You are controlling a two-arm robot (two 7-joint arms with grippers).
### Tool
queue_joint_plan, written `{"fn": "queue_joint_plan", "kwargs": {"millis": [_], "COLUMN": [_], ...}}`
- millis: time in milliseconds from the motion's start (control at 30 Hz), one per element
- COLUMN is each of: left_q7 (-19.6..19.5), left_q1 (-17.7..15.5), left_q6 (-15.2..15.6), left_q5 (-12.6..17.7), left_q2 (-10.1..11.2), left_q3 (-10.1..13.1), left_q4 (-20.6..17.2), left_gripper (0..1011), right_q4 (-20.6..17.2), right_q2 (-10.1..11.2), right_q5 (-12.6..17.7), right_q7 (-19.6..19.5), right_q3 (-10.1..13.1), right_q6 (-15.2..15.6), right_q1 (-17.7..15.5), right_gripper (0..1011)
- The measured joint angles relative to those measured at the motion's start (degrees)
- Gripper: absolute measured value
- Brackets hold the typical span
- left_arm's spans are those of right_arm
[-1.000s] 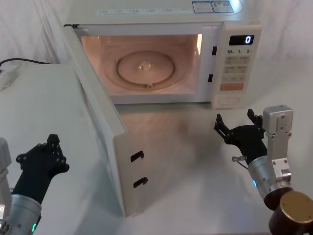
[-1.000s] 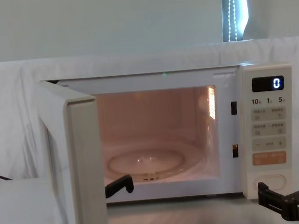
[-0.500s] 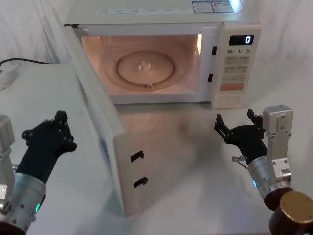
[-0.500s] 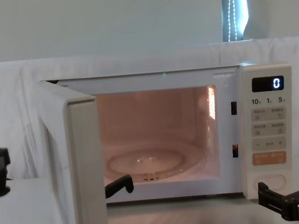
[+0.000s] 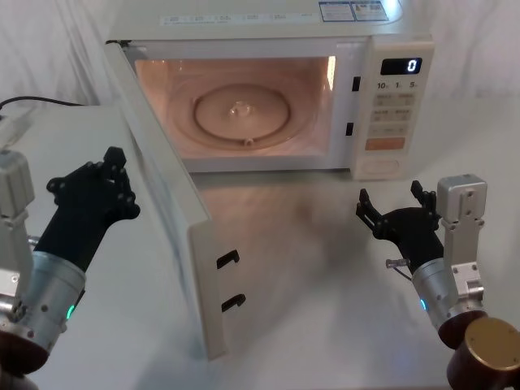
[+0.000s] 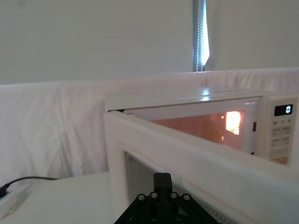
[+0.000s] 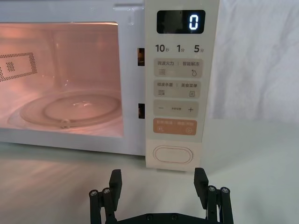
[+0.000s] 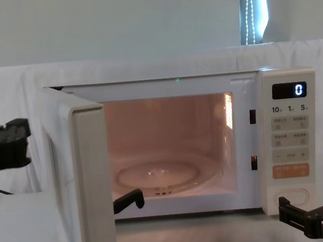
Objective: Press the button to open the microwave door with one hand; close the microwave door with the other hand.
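Observation:
The cream microwave [image 5: 268, 32] stands lit inside. Its microwave door [image 5: 175, 203] is swung wide open toward me, with two black latch hooks on its free edge [image 8: 93, 183]. My left gripper [image 5: 114, 162] is shut and raised just left of the door's outer face [image 6: 187, 158], close to it but apart. In the chest view the left gripper [image 8: 23, 141] shows beside the door, and in the left wrist view its closed tip [image 6: 162, 177] points at the door. My right gripper [image 7: 157, 186] hangs open, a short way in front of the oval button [image 7: 173, 154], not touching it.
A glass turntable [image 5: 244, 114] lies in the lit cavity. The keypad strip shows "0" and an orange key [image 7: 174, 127] above the button. A black cable [image 5: 32, 101] runs at the far left. White cloth hangs behind. Bare tabletop [image 5: 309, 244] spreads in front.
My left gripper has risen and moved forward and right, toward the door's outer face. The door and my right gripper have not moved.

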Motion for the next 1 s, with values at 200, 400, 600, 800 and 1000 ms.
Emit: {"fn": "queue_joint_plan", "kwargs": {"millis": [200, 400, 600, 800, 1000], "left_q7": [-0.86, -1.78, -2.49, -3.16, -3.59], "left_q1": [-2.09, -4.84, -7.77, -10.44, -12.68], "left_q6": [0.30, 0.84, 0.42, -0.25, -0.70], "left_q5": [-0.03, -0.25, -0.36, -0.34, -0.26], "left_q2": [0.15, 0.26, 0.17, -0.10, -0.41], "left_q3": [0.71, 1.82, 3.26, 4.81, 6.17], "left_q4": [1.08, 3.33, 6.44, 9.25, 11.36], "left_gripper": [0, 0, 0, 0, 0], "right_q4": [0.00, 0.00, 0.00, 0.00, 0.00], "right_q2": [0.00, 0.00, 0.00, 0.00, 0.00], "right_q5": [0.00, 0.00, 0.00, 0.00, 0.00], "right_q7": [0.00, 0.00, 0.00, 0.00, 0.00], "right_q3": [0.00, -0.01, 0.00, 0.00, 0.00], "right_q6": [0.00, 0.00, 0.00, 0.00, 0.00], "right_q1": [0.00, 0.00, 0.00, 0.00, 0.00], "right_gripper": [1002, 1002, 1002, 1002, 1002]}}
